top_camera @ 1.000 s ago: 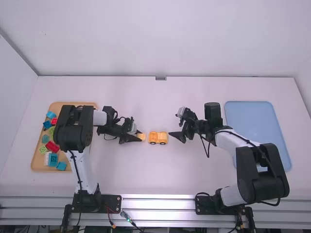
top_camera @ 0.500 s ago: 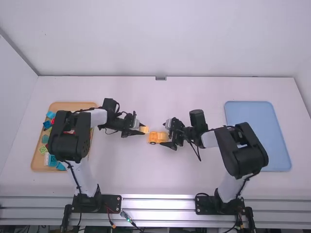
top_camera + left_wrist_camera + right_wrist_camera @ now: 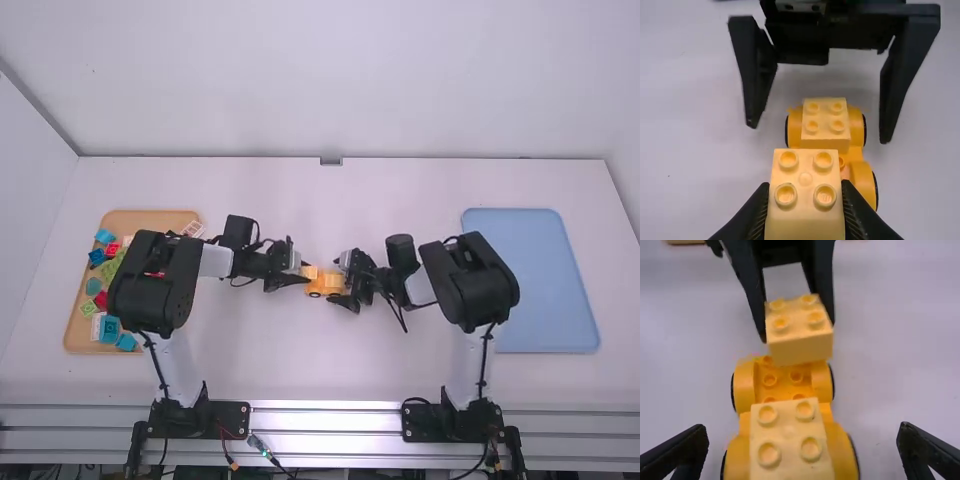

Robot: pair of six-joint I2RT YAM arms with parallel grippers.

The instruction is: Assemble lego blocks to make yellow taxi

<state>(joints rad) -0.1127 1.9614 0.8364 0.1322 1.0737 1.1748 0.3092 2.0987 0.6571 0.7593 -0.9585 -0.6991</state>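
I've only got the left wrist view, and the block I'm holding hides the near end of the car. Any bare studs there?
Observer: Yes. In the right wrist view, bare studs show on that end of the base, beside where the block hangs.
Operator: I see one fender at that end. Is there a second?
Observer: Yes, the right wrist view shows both: one fender and, across the base, another.
Operator: And the spare blocks?
Observer: In the high view, red, green and blue ones lie in the tan tray, partly under the left arm.
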